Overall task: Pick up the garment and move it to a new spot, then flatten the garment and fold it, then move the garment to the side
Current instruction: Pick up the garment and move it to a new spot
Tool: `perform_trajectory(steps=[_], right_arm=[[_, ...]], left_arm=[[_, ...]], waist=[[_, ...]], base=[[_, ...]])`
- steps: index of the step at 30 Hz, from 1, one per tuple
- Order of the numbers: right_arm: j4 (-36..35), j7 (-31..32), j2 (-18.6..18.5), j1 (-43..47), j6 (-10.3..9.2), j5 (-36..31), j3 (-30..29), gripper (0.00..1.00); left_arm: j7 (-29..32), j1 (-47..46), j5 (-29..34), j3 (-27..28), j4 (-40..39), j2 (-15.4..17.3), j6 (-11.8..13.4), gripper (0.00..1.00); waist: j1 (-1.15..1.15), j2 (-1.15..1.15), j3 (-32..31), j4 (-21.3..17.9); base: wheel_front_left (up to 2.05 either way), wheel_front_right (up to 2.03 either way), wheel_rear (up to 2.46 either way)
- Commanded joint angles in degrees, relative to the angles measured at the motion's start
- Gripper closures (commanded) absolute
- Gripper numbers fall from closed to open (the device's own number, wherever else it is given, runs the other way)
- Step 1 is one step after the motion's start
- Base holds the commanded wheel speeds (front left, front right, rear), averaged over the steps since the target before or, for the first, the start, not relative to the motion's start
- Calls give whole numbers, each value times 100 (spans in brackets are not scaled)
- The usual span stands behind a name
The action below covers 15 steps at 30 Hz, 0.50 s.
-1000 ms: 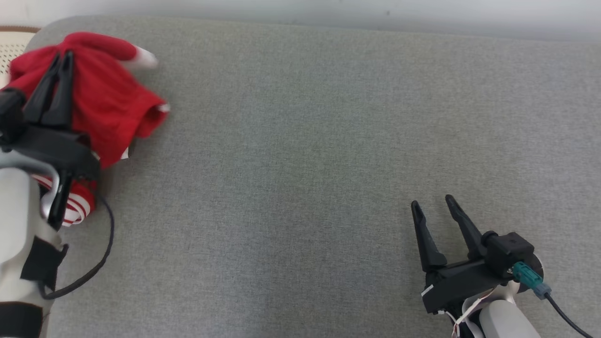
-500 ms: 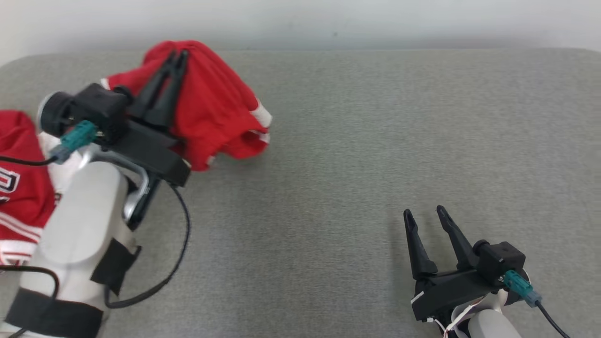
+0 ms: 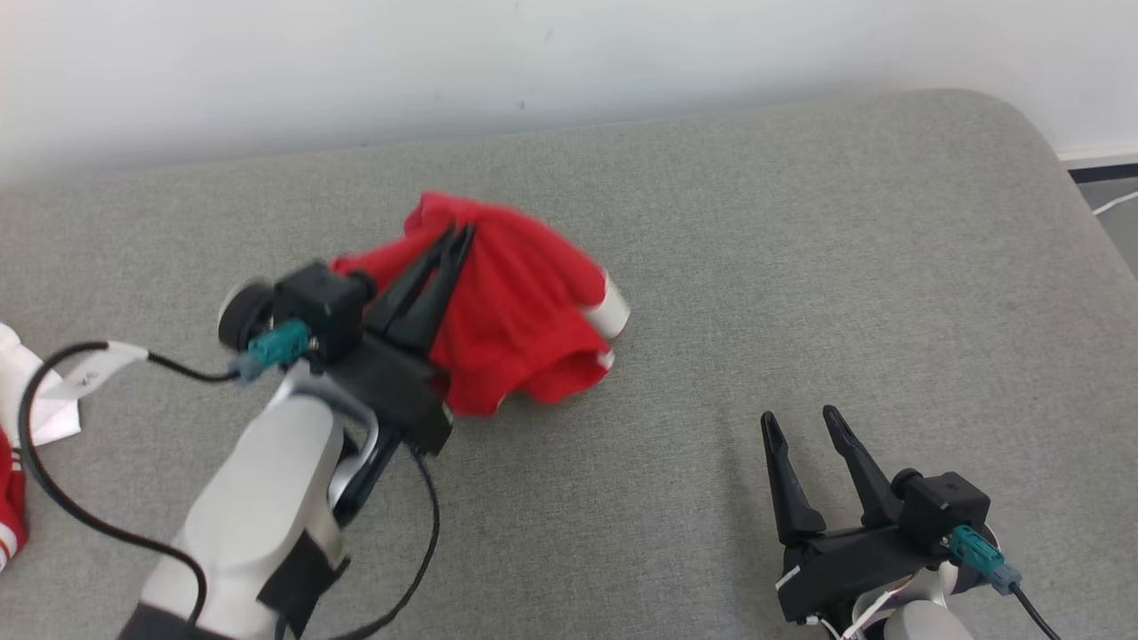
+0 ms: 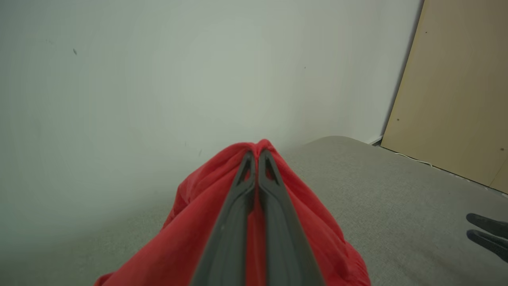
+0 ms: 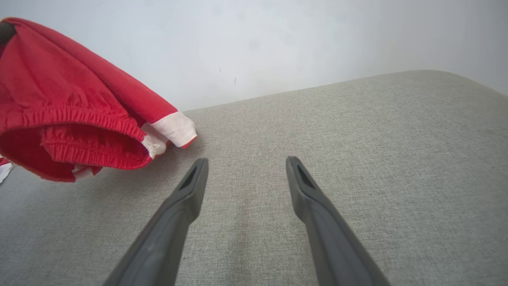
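Head view: left gripper (image 3: 462, 233) pinching garment (image 3: 524, 329), carried from far-left corner of cushion (image 3: 800, 267) toward middle; set-down next. Right gripper (image 3: 797, 416) wide, empty.

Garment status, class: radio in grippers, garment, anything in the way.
Left gripper shut on red garment, bunched, hanging. Right gripper open, apart, over grey cushion. Second red-and-white cloth far left, off the path.

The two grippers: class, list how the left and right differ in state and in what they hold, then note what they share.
The left gripper is shut, fingers pressed together; the right gripper is open, fingers apart. The left gripper pinches the bunched red garment; the right gripper holds nothing. Both have two long dark fingers above the grey cushion.
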Motion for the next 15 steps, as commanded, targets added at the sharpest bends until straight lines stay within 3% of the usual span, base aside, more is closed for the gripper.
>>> perform_trajectory(steps=[1,3,4,5,6,15], right_arm=[[-17,-30,-34,86,2,-16,-5,0],[-18,-30,-61,100,2,-8,-38,0],[-23,-30,-66,112,2,-9,-51,0],[-28,-30,-66,126,2,-19,-68,0],[-31,-30,-74,138,2,-35,-79,0],[-60,-30,-127,141,2,-66,44,0]], left_arm=[[-27,176,-36,14,106,54,4,100],[-27,383,-3,102,233,20,8,99],[-27,495,10,226,274,-7,38,71],[-27,621,23,318,312,-44,51,9],[-27,752,60,399,355,-82,58,0],[-27,1564,467,1206,287,-215,258,0]], waist=[[0,0,-59,-44],[0,0,-92,-17],[0,0,-106,0],[0,0,-117,21],[0,0,-135,47],[0,0,-389,222]], base=[[0,0,0],[0,0,0],[0,0,0],[0,0,0],[0,0,0],[0,0,0]])
